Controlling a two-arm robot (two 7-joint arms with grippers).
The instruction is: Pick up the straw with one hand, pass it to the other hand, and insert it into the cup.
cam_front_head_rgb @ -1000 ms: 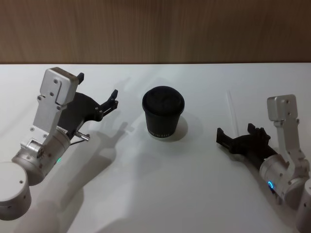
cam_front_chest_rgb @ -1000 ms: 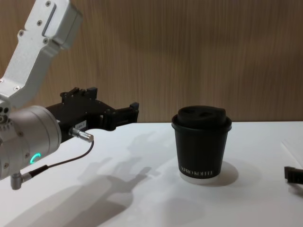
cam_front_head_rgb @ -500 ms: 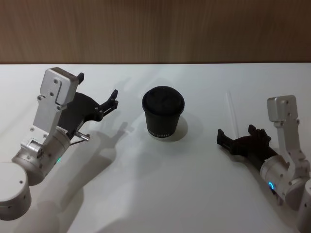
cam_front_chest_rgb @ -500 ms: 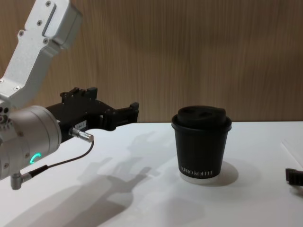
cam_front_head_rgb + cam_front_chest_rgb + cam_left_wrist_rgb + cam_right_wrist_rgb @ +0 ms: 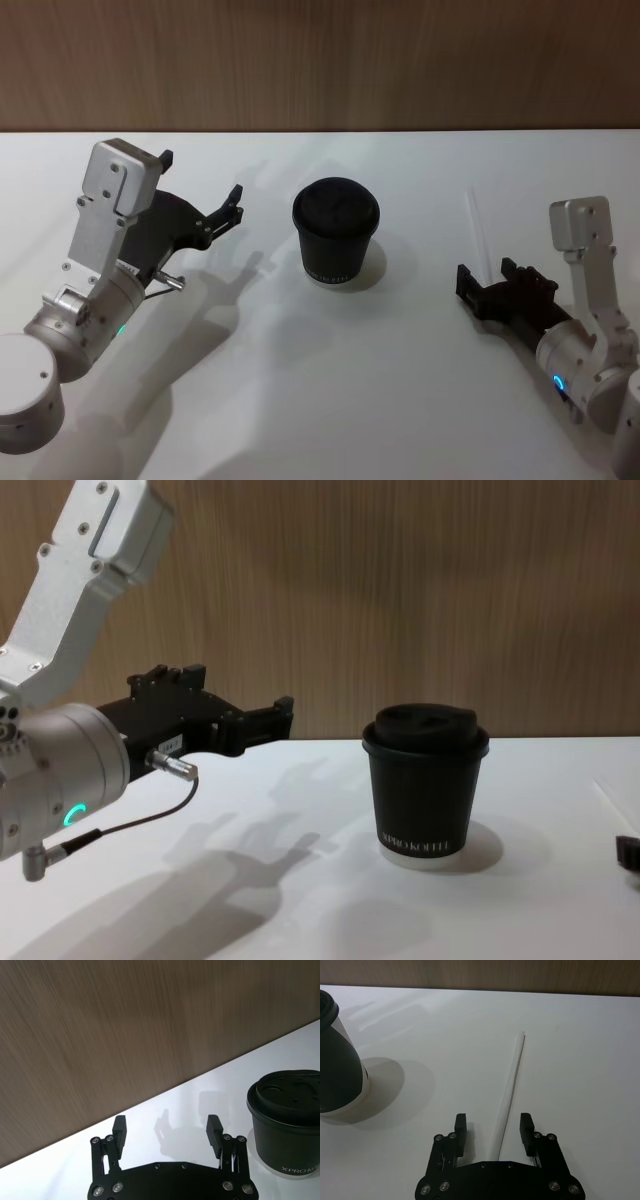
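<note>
From the head view, my right gripper (image 5: 485, 272) sits low over the white table (image 5: 400, 380) on my right side, fingers spread. The straw (image 5: 477, 228) lies flat on the table, its near end reaching in between those fingers. The cup (image 5: 336, 232) stands upright near the middle of the table, lid on, well apart from the straw. My left gripper (image 5: 201, 175) hangs above the table to the left of the cup, also spread wide and holding nothing.

In the left wrist view, my left gripper (image 5: 166, 1122) is open with bare table (image 5: 165, 1105) between its fingers. The cup (image 5: 290, 1125) is off to one side of it, not touching, with a wooden wall (image 5: 125, 1025) behind.

In the right wrist view, my right gripper (image 5: 493, 1120) straddles the near end of the straw (image 5: 512, 1085), which runs straight away from me between the two fingers. Neither finger presses on it. The cup (image 5: 337, 1070) stands apart at the edge.

From the chest view, my left gripper (image 5: 228, 698) is raised above the table and points toward the cup (image 5: 427, 785). A small black part of my right gripper (image 5: 628, 852) shows at the right edge, close to the table top.
</note>
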